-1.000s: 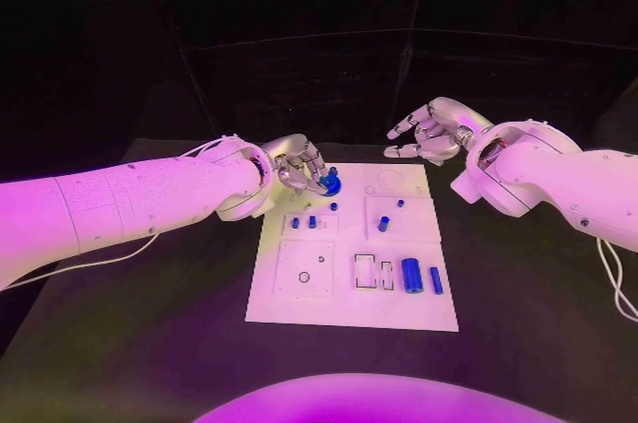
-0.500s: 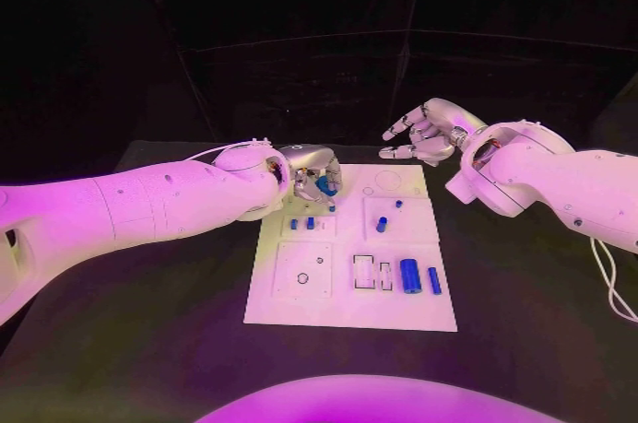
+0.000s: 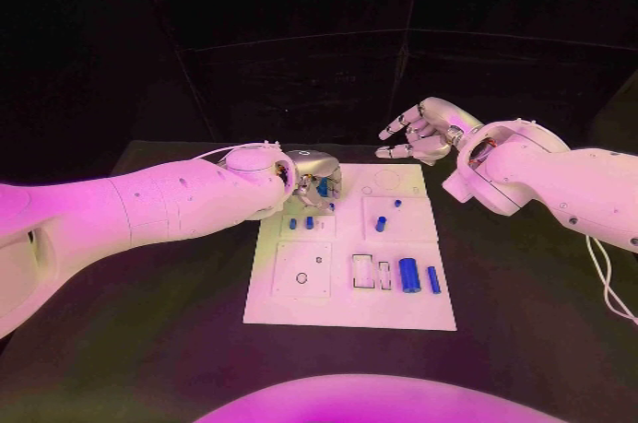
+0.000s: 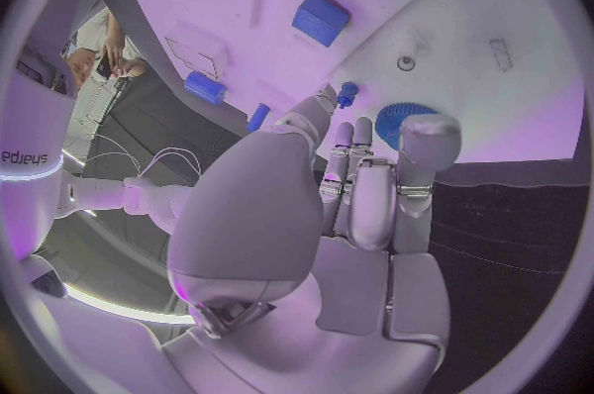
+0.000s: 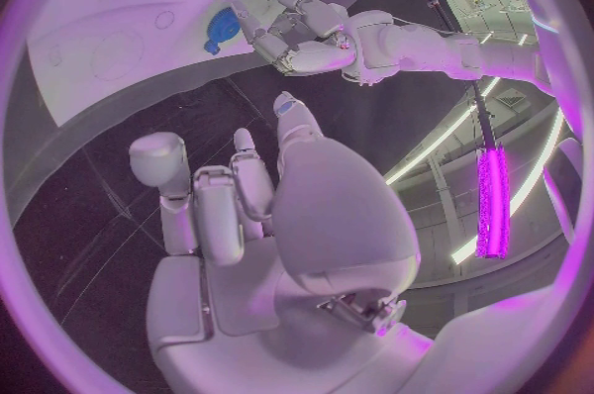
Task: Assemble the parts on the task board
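Observation:
The white task board (image 3: 352,303) lies in the middle of the black table. My left hand (image 3: 313,178) hovers over its far left corner, reaching for a small blue peg beside a blue round part (image 3: 324,189). In the left wrist view the ribbed blue round part (image 4: 399,117) lies on the task board (image 4: 495,8), beyond the fingertips, with a small blue peg (image 4: 347,94) beside it. My right hand (image 3: 423,133) hangs above the board's far edge, fingers spread and holding nothing. The right wrist view shows my left hand (image 5: 297,38) at the blue round part (image 5: 223,26).
Short blue pegs (image 3: 301,223) stand in the board's left middle, another blue peg (image 3: 382,224) at right middle. A thick blue cylinder (image 3: 409,274) and a slim blue rod (image 3: 433,278) lie near empty rectangular slots (image 3: 363,270). Black table surrounds the board.
My left arm has reached further in and the hand has turned back-up over the board's corner, leaving the blue round part on the board. My right hand has hardly moved.

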Motion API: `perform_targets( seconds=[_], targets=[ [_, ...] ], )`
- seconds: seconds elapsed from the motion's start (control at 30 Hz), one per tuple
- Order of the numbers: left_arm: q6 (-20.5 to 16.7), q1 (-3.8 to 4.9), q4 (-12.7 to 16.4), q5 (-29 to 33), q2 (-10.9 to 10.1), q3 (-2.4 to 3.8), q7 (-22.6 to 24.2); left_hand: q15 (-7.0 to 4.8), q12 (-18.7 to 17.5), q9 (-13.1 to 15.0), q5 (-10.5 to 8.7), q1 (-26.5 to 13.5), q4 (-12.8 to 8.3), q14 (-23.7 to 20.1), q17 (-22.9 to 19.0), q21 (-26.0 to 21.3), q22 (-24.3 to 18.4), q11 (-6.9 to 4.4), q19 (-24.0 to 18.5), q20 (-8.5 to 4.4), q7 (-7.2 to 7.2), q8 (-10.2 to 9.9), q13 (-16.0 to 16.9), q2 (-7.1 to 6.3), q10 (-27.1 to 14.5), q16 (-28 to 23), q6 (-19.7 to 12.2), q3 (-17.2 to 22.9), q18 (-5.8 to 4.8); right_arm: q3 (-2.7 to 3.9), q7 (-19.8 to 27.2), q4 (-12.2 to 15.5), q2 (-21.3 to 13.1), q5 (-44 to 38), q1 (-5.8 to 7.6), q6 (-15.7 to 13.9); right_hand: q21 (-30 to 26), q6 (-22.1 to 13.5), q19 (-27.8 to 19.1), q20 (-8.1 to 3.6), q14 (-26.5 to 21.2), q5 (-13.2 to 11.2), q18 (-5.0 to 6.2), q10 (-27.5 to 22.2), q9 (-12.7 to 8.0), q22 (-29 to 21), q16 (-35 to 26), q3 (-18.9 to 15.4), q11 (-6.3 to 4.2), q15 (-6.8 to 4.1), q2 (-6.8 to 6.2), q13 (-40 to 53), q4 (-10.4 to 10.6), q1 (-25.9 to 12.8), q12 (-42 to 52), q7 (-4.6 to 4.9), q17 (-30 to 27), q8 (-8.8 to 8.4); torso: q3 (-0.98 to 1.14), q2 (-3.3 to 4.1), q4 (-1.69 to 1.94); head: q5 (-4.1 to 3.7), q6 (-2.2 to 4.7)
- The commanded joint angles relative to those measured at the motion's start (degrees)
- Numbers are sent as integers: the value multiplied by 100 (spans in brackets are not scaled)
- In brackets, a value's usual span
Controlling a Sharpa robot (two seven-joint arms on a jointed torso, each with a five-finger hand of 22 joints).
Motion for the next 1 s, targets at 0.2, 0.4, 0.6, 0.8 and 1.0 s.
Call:
perform_targets(
  seconds=[0.2,0.4,0.6,0.8,1.0],
  targets=[
    [215,-15,-113,-213,82,5,37,-32,-84,-32,-14,35,-76,205,15,239,208,-18,113,-18,-11,-54,-90,133,203,64,153,144,-111,4,43,-2,18,-18,11,-9,-35,-47,-25,-11,326,29,116,-30,-6,-3,-18,-19,6,-34,61,-1,17,5,-33,-4,313,33,0,-3,4,-7,-8],
    [255,-39,-162,-222,118,5,64,-50,-157,-53,-13,76,-125,211,-5,331,299,-37,125,-32,-26,-85,-159,150,337,76,246,292,-126,4,46,-8,31,-18,11,-2,-35,-47,-25,-11,326,29,116,-30,-6,-3,-18,-19,6,-34,61,-1,17,5,-33,-4,313,33,4,-2,3,0,-13],
    [255,-73,-231,-224,146,6,84,-52,-192,-65,-14,66,-138,212,-24,409,370,-44,138,-39,-27,-107,-188,143,393,77,275,350,-138,4,46,-11,42,-18,11,3,-35,-47,-25,-11,326,29,116,-30,-6,-3,-18,-19,6,-34,61,-1,17,5,-33,-4,313,33,1,-1,11,-11,-17],
    [273,-100,-273,-225,189,6,97,-55,-213,-74,-15,48,-142,209,-52,475,429,-49,151,-43,-26,-125,-205,133,434,69,288,385,-150,4,47,-13,52,-18,11,8,-35,-47,-25,-11,326,29,116,-30,-6,-3,-18,-19,6,-34,61,-1,17,5,-33,-4,313,33,2,-2,8,-11,-24],
    [301,-122,-330,-225,249,7,91,-71,-256,-92,-14,26,-156,212,-68,555,507,-64,162,-51,-30,-160,-232,143,537,78,328,491,-163,4,46,-17,60,-18,11,19,-37,-47,-24,-11,327,33,115,-25,-6,-4,-18,-16,6,-34,71,7,20,15,-24,-4,316,37,0,-4,4,-9,-33]
  ],
)
